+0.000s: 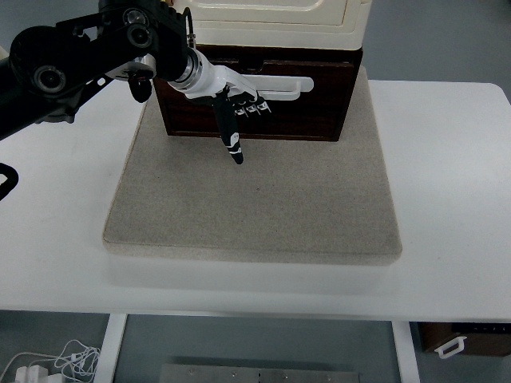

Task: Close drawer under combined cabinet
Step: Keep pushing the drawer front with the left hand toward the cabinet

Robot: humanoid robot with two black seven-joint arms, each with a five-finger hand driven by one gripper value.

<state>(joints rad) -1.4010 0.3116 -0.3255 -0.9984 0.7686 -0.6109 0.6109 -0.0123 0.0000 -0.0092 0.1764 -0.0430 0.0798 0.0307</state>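
My left robot hand (239, 100) rests flat against the front of the dark wooden drawer (319, 100), fingers (283, 84) stretched out along its face, thumb pointing down toward the mat, gripping nothing. The drawer sits under the cream cabinet (275, 20), its front just proud of the cabinet's. Both stand at the far edge of the grey mat (255, 199) on the white tabletop (455, 199).

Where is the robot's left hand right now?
In the top view, the left hand is upper centre, against the front of the dark wooden drawer under the cream cabinet, above the grey mat.
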